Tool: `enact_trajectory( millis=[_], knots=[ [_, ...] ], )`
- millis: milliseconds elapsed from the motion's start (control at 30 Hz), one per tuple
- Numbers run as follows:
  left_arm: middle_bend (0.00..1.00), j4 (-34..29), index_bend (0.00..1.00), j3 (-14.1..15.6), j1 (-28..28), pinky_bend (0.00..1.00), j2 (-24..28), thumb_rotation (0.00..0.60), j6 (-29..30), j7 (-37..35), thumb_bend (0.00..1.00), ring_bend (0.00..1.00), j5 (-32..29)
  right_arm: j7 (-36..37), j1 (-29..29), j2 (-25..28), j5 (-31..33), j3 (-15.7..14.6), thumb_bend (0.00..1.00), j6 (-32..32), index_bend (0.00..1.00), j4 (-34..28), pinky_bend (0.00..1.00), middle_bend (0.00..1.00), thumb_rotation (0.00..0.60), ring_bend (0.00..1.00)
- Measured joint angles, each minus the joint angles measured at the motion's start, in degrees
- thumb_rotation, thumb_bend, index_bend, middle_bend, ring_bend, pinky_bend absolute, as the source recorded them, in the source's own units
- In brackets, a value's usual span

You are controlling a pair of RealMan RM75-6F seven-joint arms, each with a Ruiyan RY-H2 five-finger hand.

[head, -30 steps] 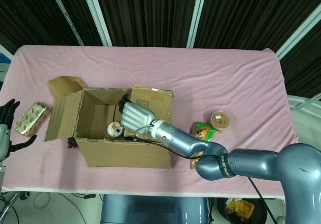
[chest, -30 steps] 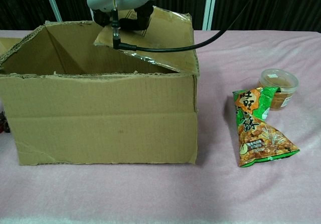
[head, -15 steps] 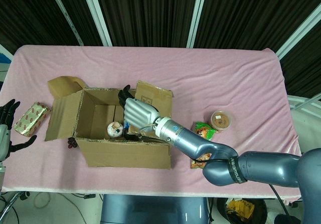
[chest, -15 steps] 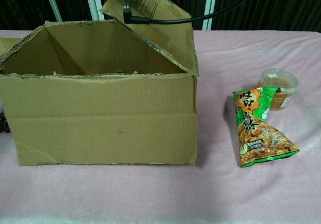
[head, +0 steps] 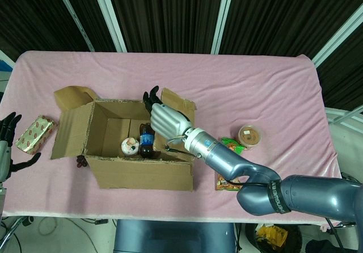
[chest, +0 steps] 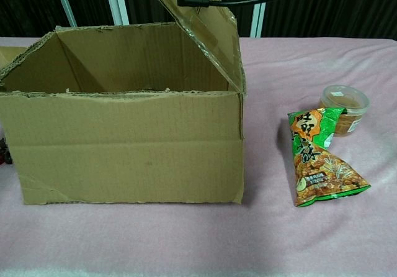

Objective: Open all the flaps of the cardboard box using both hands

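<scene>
Bright, even light; sharp frames

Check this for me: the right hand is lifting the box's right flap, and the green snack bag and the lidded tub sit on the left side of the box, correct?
Not quite. The green snack bag and the lidded tub sit on the right side of the cardboard box, as the chest view shows. The rest holds: the right hand is at the right flap, which stands raised.
</scene>
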Motion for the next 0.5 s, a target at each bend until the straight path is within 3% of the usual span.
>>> enact_trajectory(
  millis=[500],
  knots=[
    [0.00,-0.42,0.00,-0.04,0.09,0.00,0.11,0.600,-0.14,0.06,0.15,0.00,-0.05,-1.79,-0.83,7.64,1.69,-3.67,0.41,3.22,0.29,-5.19,0.23,0.18,0.600,0.10]
  ],
)
